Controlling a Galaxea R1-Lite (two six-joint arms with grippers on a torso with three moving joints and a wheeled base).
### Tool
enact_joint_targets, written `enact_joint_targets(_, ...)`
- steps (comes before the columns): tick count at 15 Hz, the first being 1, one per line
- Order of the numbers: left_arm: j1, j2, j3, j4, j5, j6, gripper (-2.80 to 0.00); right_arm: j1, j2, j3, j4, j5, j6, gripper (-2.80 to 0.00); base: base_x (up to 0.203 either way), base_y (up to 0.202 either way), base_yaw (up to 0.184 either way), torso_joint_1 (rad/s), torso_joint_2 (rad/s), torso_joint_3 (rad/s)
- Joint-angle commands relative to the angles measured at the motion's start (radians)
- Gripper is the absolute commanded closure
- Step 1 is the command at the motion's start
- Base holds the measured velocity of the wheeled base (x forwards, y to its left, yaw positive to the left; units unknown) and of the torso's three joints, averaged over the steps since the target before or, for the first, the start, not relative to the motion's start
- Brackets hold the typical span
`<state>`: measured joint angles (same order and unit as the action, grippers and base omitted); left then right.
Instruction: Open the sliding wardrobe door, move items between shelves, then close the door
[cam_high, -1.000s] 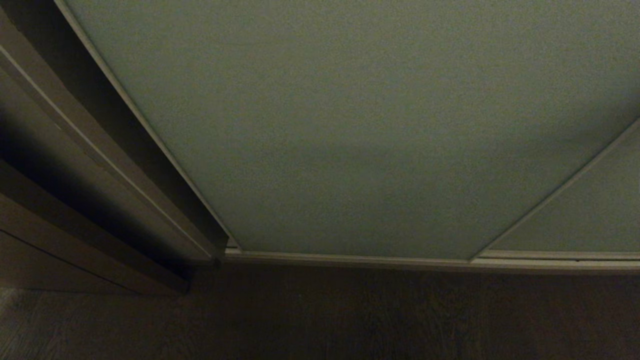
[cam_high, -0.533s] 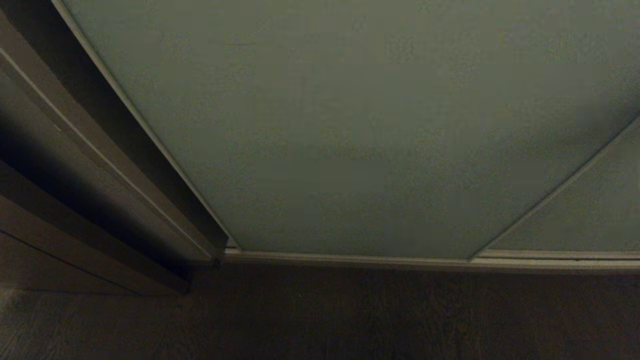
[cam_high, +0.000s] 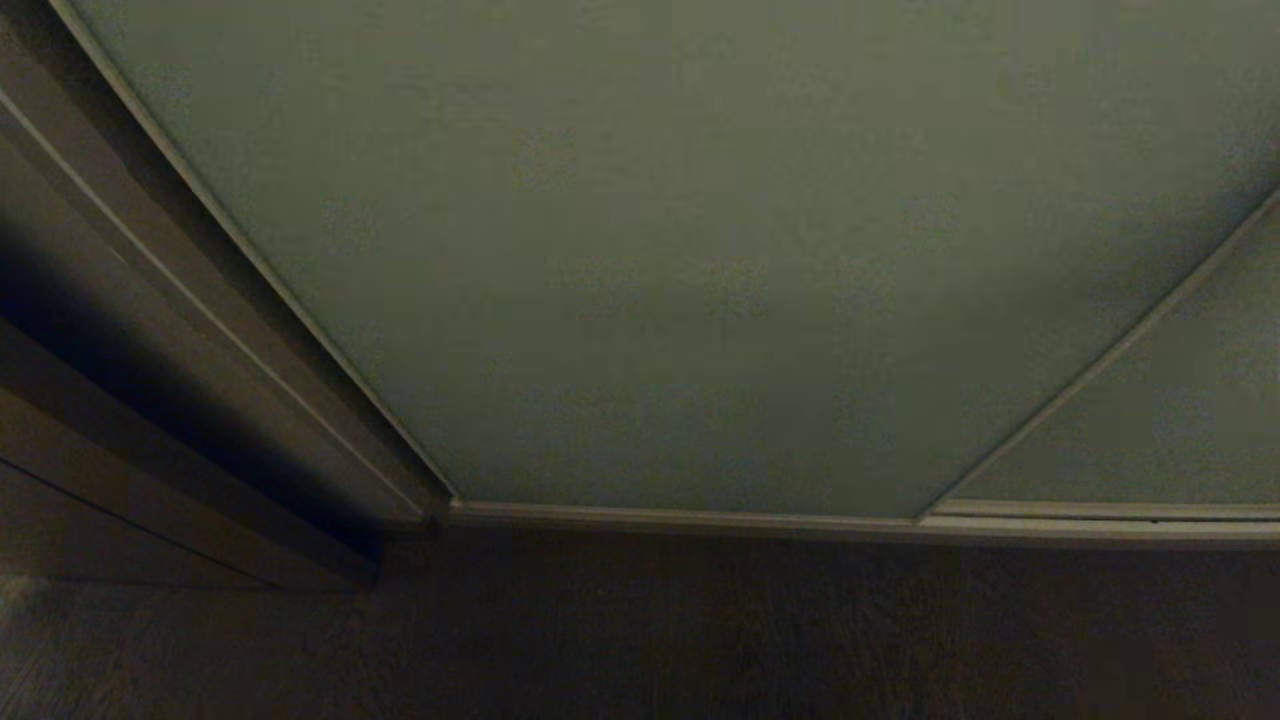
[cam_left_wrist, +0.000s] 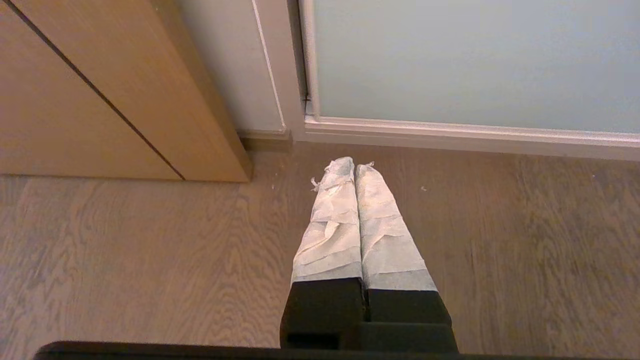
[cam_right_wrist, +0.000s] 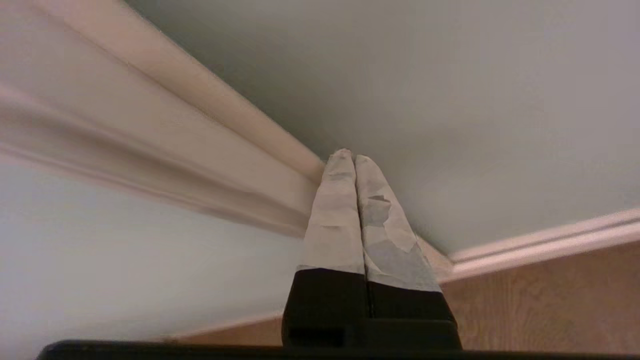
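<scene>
Head view shows the sliding wardrobe door (cam_high: 680, 270) filling most of the scene, a matte pale grey-green panel edged by a thin cream frame, standing closed with its left edge against the dark brown side frame (cam_high: 150, 300) and its lower edge meeting the bottom rail (cam_high: 680, 518) just above the wooden floor (cam_high: 640, 640). A second door panel (cam_high: 1160, 420) of the same colour sits at the right, its cream edge crossing the first panel at a slant. Neither arm appears in this view, and neither the shelves nor the plush items can be seen anywhere, the wardrobe's inside being hidden behind the panels. In the left wrist view the left gripper (cam_left_wrist: 354, 165) hangs over the floor, its paper-wrapped fingers (cam_left_wrist: 332, 225) pressed flat together with nothing between them, pointing toward the corner where the door's bottom rail meets the cream upright; a light wooden cabinet (cam_left_wrist: 100, 100) stands just beside that corner. In the right wrist view the right gripper (cam_right_wrist: 350, 155) has its taped fingers (cam_right_wrist: 335, 215) closed against each other and empty, with the tips right at the cream vertical frame strip (cam_right_wrist: 200, 100) of the door, where the strip borders the grey-green panel; whether the tips actually touch the strip cannot be told. The floor shows at the lower corner of that view.
</scene>
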<state>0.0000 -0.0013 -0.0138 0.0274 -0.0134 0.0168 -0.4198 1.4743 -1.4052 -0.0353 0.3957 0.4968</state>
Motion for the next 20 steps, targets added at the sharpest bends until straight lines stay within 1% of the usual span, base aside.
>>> enact_joint_targets(1, 0.002, 0.001, 0.0, 0.0, 0.0, 0.0, 0.0, 0.003, -0.027, 0.042, 0.005, -0.001, -0.006, 0.0, 0.0, 0.0, 0.0, 0.0, 0.0, 0.0)
enact_joint_targets(2, 0.0, 0.001, 0.0, 0.0, 0.0, 0.0, 0.0, 0.009, -0.042, 0.077, 0.005, -0.001, -0.027, 0.0, 0.0, 0.0, 0.0, 0.0, 0.0, 0.0)
enact_joint_targets(4, 0.0, 0.001, 0.0, 0.0, 0.0, 0.0, 0.0, 0.033, -0.08, 0.163, 0.008, -0.003, -0.147, 0.0, 0.0, 0.0, 0.0, 0.0, 0.0, 0.0)
enact_joint_targets(6, 0.001, 0.001, 0.0, 0.0, 0.0, 0.0, 0.0, 0.054, -0.168, 0.265, 0.017, 0.012, -0.202, 0.0, 0.0, 0.0, 0.0, 0.0, 0.0, 0.0)
enact_joint_targets(8, 0.0, 0.001, 0.0, 0.0, -0.002, 0.0, 0.0, 0.126, -0.253, 0.39, 0.023, 0.026, -0.283, 0.0, 0.0, 0.0, 0.0, 0.0, 0.0, 0.0)
enact_joint_targets(12, 0.0, 0.001, 0.0, 0.0, 0.0, 0.0, 0.0, 0.219, -0.464, 0.7, 0.004, 0.027, -0.431, 0.0, 0.0, 0.0, 0.0, 0.0, 0.0, 0.0)
enact_joint_targets(15, 0.001, 0.001, 0.0, 0.0, 0.0, 0.0, 0.0, 0.267, -0.669, 0.906, 0.002, 0.012, -0.481, 0.0, 0.0, 0.0, 0.0, 0.0, 0.0, 0.0)
enact_joint_targets(18, 0.0, 0.001, 0.0, 0.0, 0.0, 0.0, 0.0, 0.3, -0.921, 1.065, 0.009, -0.003, -0.49, 0.0, 0.0, 0.0, 0.0, 0.0, 0.0, 0.0)
enact_joint_targets(20, 0.0, 0.001, 0.0, 0.0, 0.0, 0.0, 0.0, 0.323, -1.08, 1.162, 0.023, -0.052, -0.494, 0.0, 0.0, 0.0, 0.0, 0.0, 0.0, 0.0)
